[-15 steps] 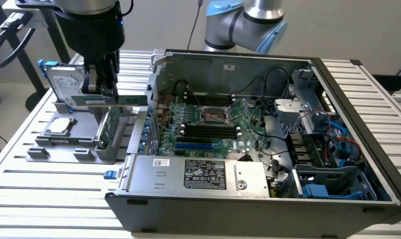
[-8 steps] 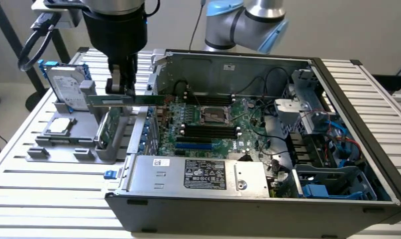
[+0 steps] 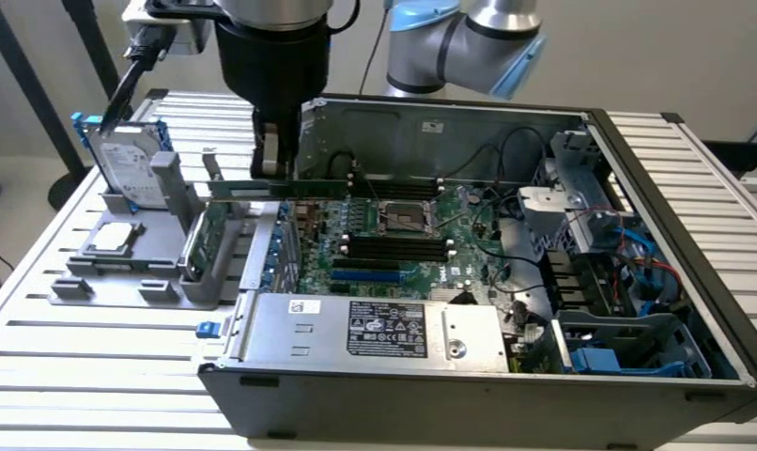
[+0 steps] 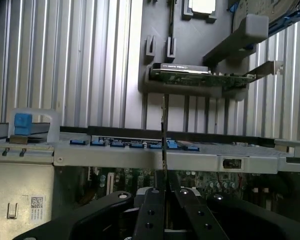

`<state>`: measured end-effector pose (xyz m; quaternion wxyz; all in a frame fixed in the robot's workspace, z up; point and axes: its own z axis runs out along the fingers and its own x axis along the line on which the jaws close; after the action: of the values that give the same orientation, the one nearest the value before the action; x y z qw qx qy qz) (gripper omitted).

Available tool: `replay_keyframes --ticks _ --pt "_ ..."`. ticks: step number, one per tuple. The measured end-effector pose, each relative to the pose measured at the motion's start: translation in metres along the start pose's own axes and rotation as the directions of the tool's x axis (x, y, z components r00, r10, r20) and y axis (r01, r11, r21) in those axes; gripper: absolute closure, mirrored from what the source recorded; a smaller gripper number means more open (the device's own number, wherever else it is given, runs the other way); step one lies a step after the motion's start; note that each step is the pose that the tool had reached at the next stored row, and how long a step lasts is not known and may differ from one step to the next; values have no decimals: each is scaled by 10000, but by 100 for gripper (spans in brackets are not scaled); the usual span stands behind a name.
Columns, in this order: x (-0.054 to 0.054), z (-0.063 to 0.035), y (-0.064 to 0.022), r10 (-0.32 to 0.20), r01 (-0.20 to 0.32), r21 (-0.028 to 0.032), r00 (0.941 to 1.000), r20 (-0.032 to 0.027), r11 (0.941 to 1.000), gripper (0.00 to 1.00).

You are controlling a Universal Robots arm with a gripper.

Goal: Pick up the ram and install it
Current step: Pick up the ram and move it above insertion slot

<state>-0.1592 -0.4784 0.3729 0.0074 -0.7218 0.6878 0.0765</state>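
Claw (image 3: 272,172) clenched on the ram (image 3: 316,188) | memory slots (image 3: 397,249) at claw's 4 o'clock, exterior view | I'd carry it level, edge parallel to slots.

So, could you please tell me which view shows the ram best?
The exterior view: the ram shows its full length, held in the hand. The wrist view shows it edge-on, a thin line.

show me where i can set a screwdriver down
Bare table in front of the grey holder, at the exterior view's lower left. Crowded: inside the computer case, and over its edge where the gripper holds the ram.
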Motion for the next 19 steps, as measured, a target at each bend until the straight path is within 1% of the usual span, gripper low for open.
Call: replay_keyframes --ticks 3,9,13,16,19 --pt "6 -14 -134 -1 1 -1 10000 9 10000 86" --pt "17 -41 -407 -8 8 1 10000 56 10000 86" --pt "24 -54 -590 -7 7 1 10000 58 10000 86" --pt "-1 -57 -724 -6 6 0 10000 41 10000 86" --pt "-61 -45 -834 0 0 -2 10000 -14 10000 86"
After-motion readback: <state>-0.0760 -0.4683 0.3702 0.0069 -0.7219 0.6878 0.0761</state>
